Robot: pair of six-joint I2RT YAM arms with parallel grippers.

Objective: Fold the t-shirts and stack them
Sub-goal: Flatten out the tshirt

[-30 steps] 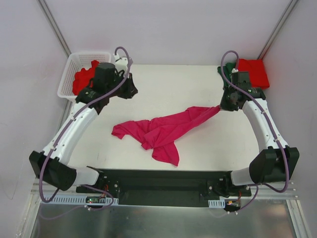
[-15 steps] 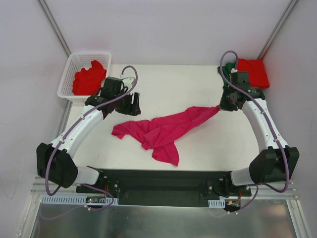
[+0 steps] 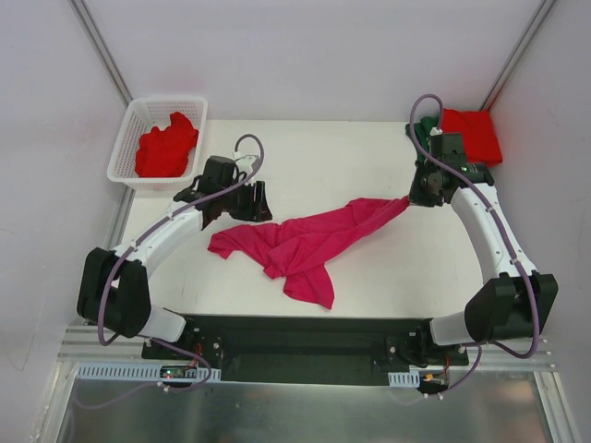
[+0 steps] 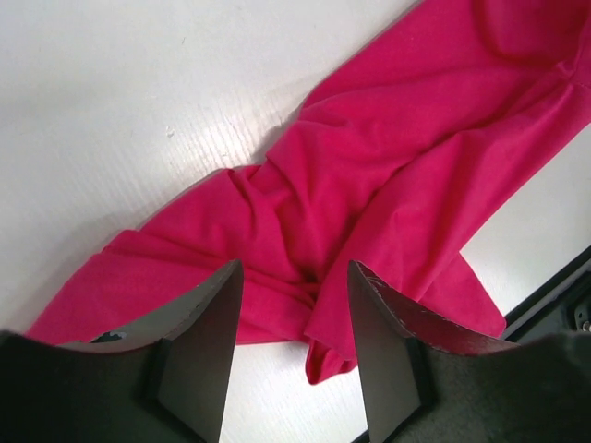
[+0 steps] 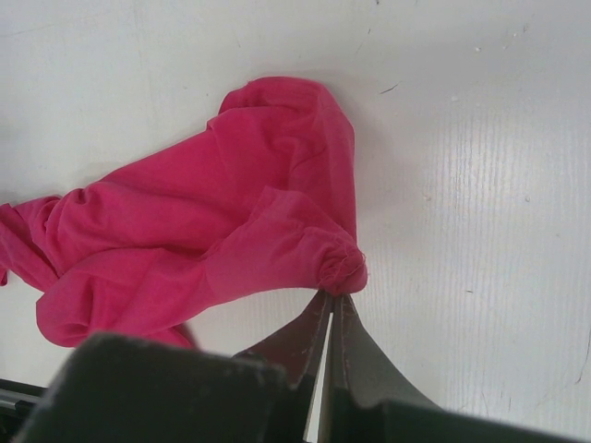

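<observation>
A magenta-pink t-shirt (image 3: 309,242) lies crumpled and stretched across the middle of the table. My right gripper (image 3: 411,200) is shut on its far right tip, a bunched bit of cloth (image 5: 340,268) at the closed fingertips (image 5: 325,305). My left gripper (image 3: 254,203) is open and empty, hovering just above the shirt's left end (image 4: 277,240). A red t-shirt (image 3: 166,146) lies bunched in the white basket (image 3: 125,152). A folded red t-shirt (image 3: 473,135) lies at the far right corner, with a dark green one (image 3: 417,138) partly hidden behind the right arm.
The basket stands at the far left corner. A black rail (image 3: 305,332) runs along the near edge between the arm bases. Grey walls close in the back and sides.
My left arm has swung away from the basket, down and right to the pink shirt's left end. The right gripper has kept its hold and place.
</observation>
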